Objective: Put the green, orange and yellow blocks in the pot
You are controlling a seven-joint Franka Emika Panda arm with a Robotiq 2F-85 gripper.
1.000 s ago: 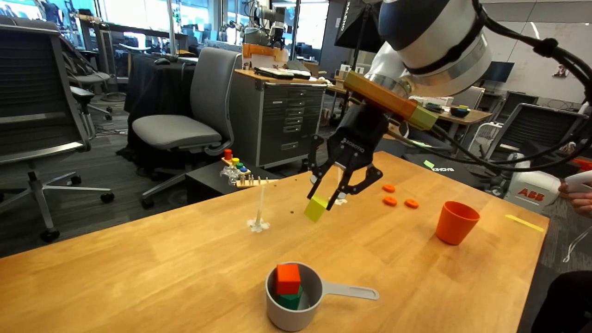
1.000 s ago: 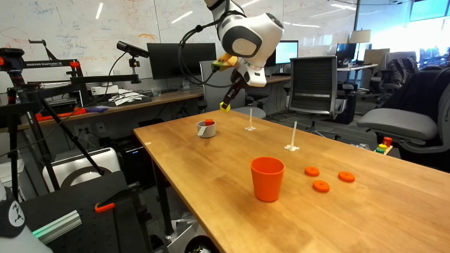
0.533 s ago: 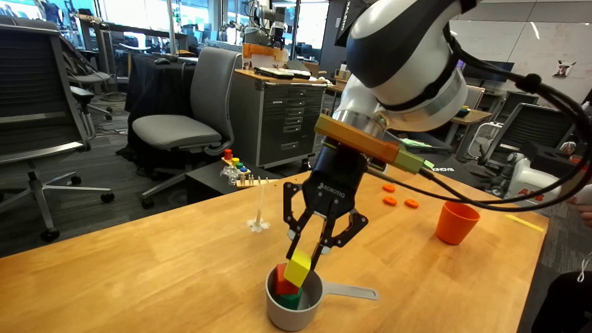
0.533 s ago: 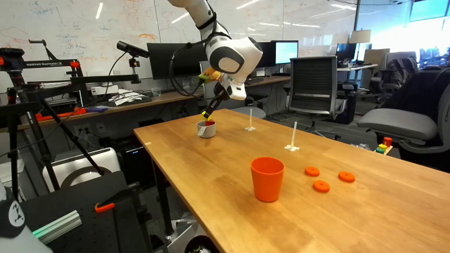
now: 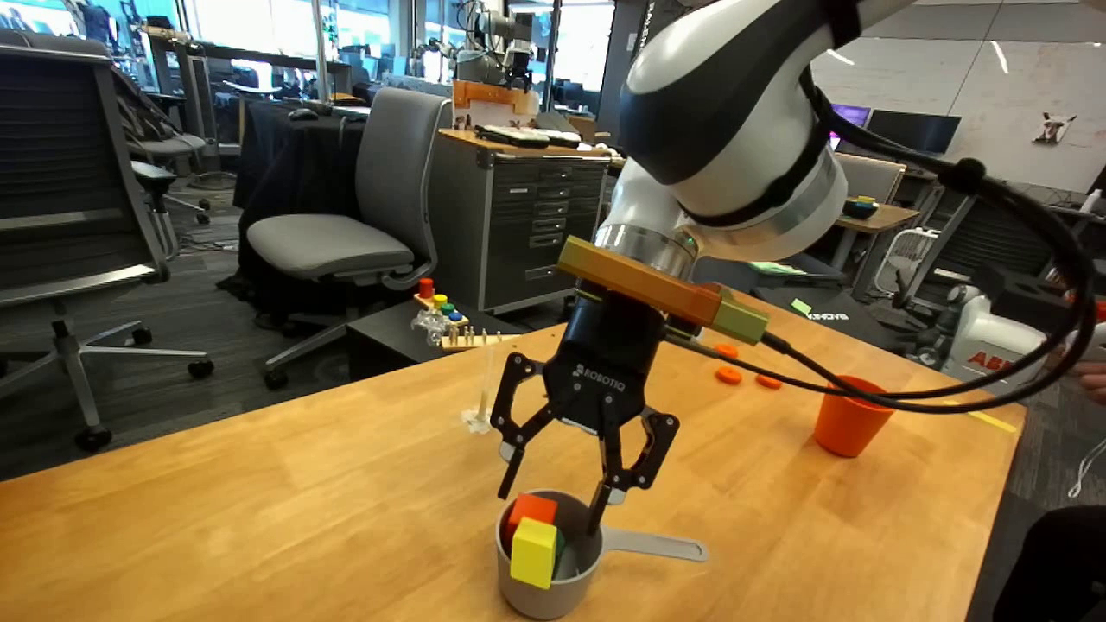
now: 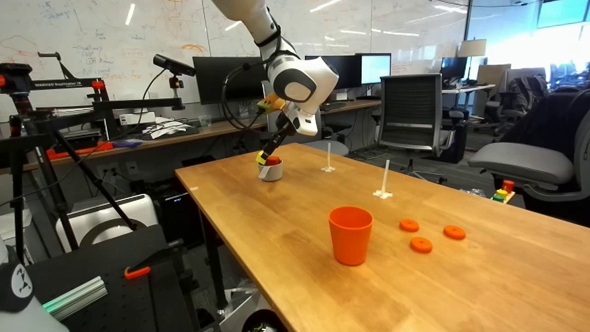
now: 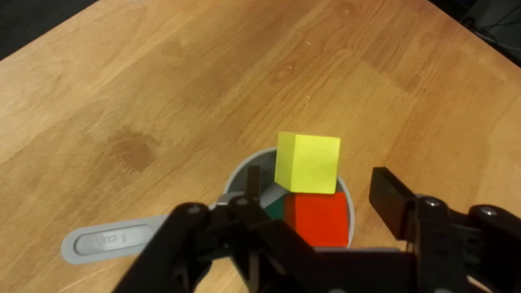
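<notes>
The gripper point(image 5: 550, 511) stood over the pot point(image 5: 553, 602) with its fingers point(image 7: 253, 179) spread, pinching nothing: in the wrist view, gaps showed on both sides of the yellow block point(image 7: 311, 167). The orange block point(image 7: 321, 219) and the green block point(image 7: 276, 209) were inside the pot, the orange one standing higher and partly hiding the green, so only the yellow remained in doubt. It overlapped the rim in the wrist view and rose above it at the pot's edge in an exterior view point(image 6: 261, 157); whether it rested on the rim, leaned on the orange block or was in mid-drop could not be told. That was the chief risk. With the orange block taking up so much of the mouth, the yellow one might find no seat, rock outward over the rim and land on the table point(image 6: 286, 221). The room left inside lay toward the handle point(image 7: 114, 240), and it would need to settle that way. The fingers posed a second danger: in the wrist view, one hung within the pot's outline and its mate outside. A sideways retreat could catch the wall and drag or tip the pot, while closing there might nip the rim or jostle the orange block. Rising straight clear seemed safest, then checking the yellow block's perch and, if it teetered, nudging it inward.
</notes>
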